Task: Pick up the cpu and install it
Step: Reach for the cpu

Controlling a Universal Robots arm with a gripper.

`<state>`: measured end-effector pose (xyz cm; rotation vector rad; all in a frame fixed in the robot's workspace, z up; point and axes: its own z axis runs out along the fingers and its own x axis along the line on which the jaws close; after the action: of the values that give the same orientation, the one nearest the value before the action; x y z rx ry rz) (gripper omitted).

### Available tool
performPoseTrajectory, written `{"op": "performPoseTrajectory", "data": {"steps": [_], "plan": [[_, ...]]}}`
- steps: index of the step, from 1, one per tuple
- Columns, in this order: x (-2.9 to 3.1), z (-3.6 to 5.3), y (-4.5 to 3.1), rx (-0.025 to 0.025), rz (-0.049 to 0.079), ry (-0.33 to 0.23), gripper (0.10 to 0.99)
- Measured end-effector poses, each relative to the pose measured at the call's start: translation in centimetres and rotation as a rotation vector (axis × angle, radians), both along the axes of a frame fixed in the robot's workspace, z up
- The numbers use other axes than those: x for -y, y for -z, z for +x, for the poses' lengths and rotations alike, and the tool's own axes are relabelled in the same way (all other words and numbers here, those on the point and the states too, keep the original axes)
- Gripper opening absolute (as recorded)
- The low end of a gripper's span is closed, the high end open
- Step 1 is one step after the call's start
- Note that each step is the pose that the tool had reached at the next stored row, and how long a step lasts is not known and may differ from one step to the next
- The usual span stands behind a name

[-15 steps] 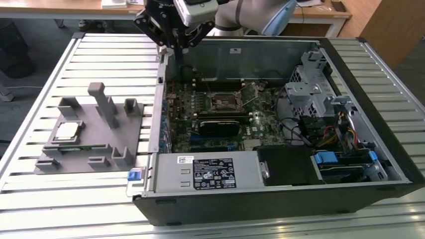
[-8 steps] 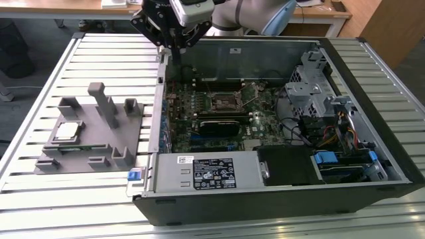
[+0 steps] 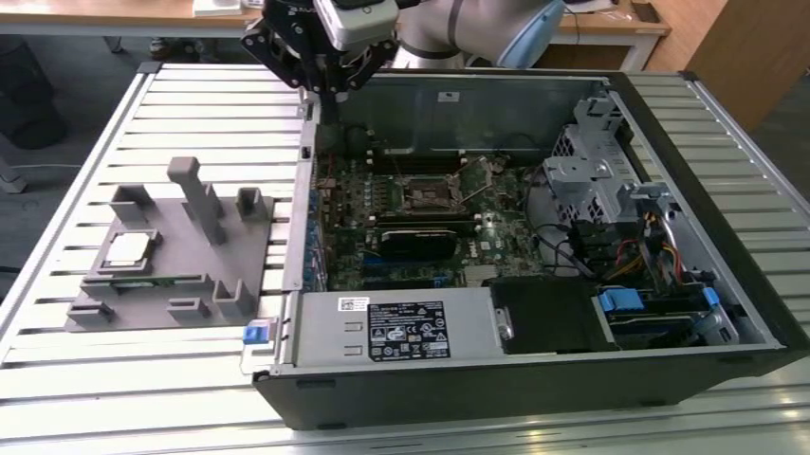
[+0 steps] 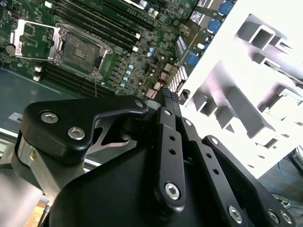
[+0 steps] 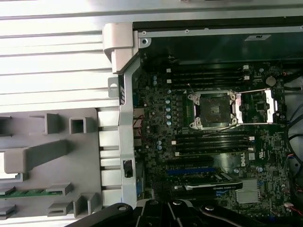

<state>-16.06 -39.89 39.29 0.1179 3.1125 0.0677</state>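
Observation:
The cpu [image 3: 127, 248], a small silver square chip, lies flat on the grey holder [image 3: 165, 284] at the exterior view's left. My gripper [image 3: 332, 92] hangs high over the back left corner of the open computer case [image 3: 532, 379], far from the cpu. Its fingers [image 4: 169, 96] look pressed together with nothing between them. The motherboard's empty cpu socket [image 3: 428, 194] [image 5: 211, 109] [image 4: 78, 47] stands open, and its metal load plate [image 5: 255, 106] is flipped aside.
The case's metal side wall [image 5: 127, 118] stands between the holder and the motherboard. A green memory stick [image 5: 28, 192] rests in the holder, among upright grey posts [image 3: 190, 190]. A black card [image 3: 424, 237], drive cages [image 3: 595, 171] and cables crowd the case.

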Motion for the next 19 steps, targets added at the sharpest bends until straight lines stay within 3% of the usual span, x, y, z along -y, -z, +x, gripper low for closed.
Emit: {"op": "performPoseTrajectory", "data": {"steps": [19], "plan": [[0.0, -1.66, 0.02, -0.0001, 0.0, 0.0, 0.106]]}}
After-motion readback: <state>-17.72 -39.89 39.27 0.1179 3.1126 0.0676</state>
